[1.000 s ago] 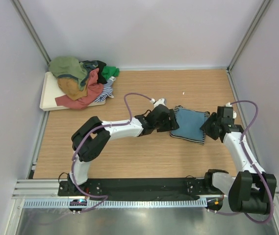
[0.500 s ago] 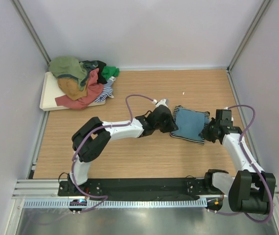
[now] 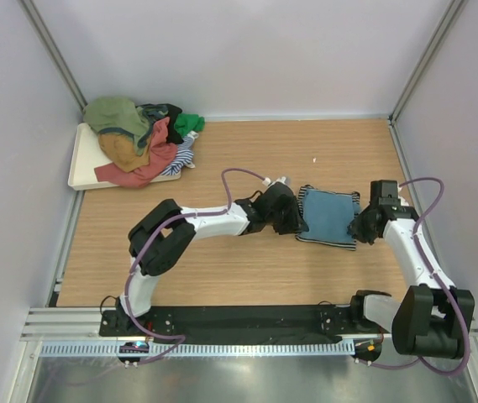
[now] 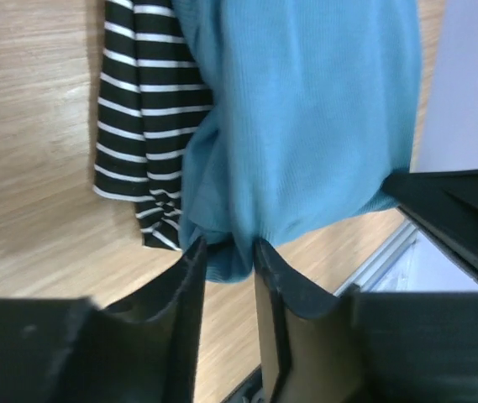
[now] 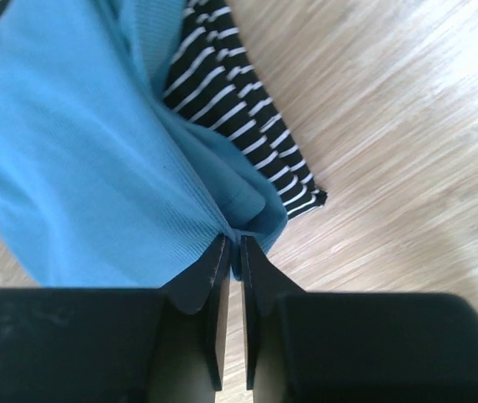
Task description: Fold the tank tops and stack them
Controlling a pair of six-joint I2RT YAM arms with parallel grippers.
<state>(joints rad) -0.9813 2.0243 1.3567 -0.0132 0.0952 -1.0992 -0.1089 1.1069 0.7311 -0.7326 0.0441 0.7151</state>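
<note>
Left end effector (image 4: 226,252) and right end effector (image 5: 232,248), each closed on an opposite edge of the teal top (image 3: 329,214). This top lies folded on the striped top (image 4: 133,126), right of centre on the table (image 3: 247,277). Step in hand, as judged: squaring the teal top on the stack. Both edges should travel level and together, pinching the teal layer only, so the striped top is not dragged. Count: two end effectors; two folded tops; one heap (image 3: 138,138) of unfolded tops, number indistinct; one tray (image 3: 77,164).
</note>
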